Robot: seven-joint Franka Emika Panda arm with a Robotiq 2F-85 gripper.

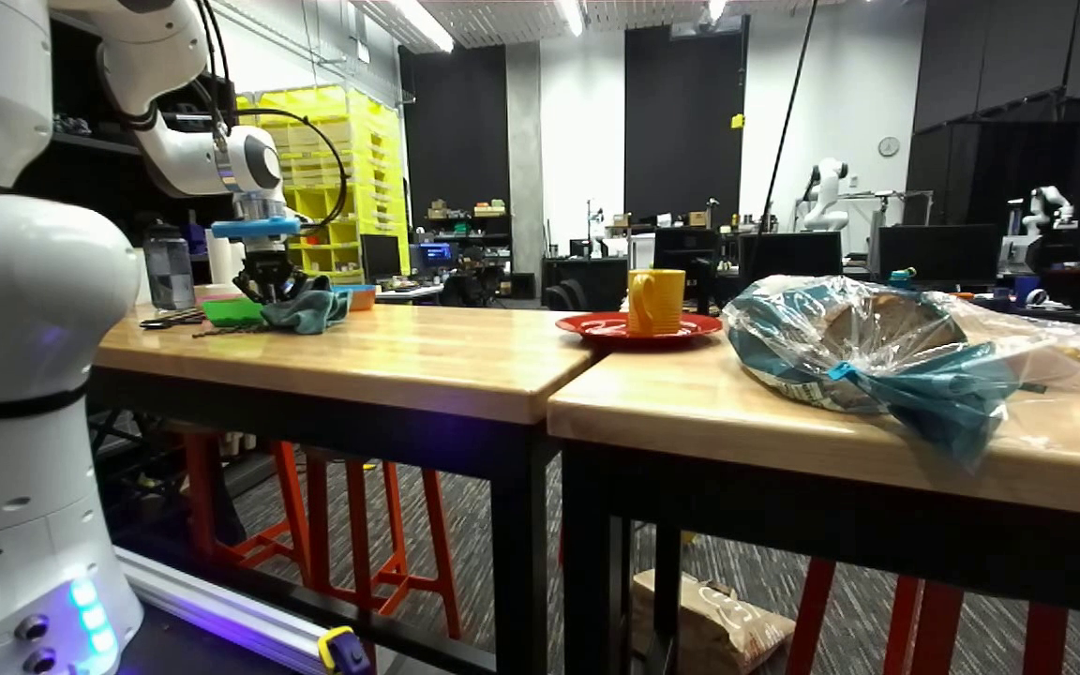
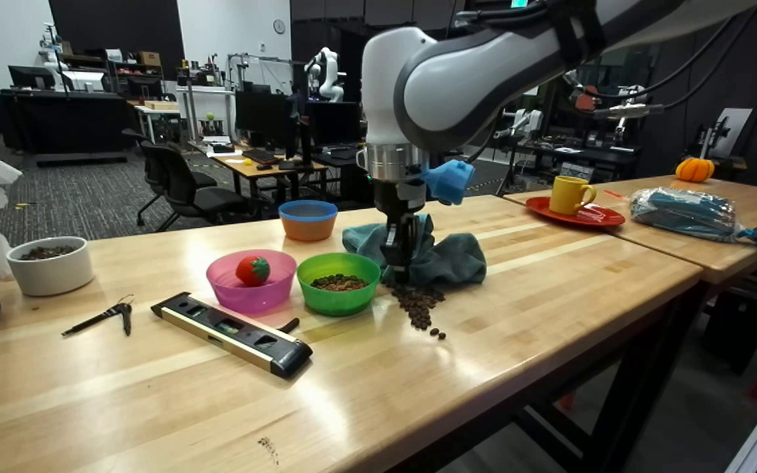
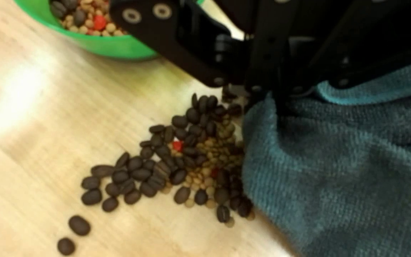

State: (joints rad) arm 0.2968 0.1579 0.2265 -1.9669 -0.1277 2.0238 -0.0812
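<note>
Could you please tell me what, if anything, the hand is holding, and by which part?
The hand is shut on the teal cloth, apparently by a gathered fold beside the dark beans; the exact pinch is hidden.

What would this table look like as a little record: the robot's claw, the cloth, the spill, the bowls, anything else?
Gripper: shut, apparently on the cloth
Cloth: bunched up, against the spill
Spill: dark beans, smaller tan pieces, red bits
Green bowl: similar mix
Pink bowl: strawberry
White bowl: dark bits
Orange bowl: contents not visible
Level: lying near the pink bowl
Farther off: mug on red plate, bag beside it
</note>
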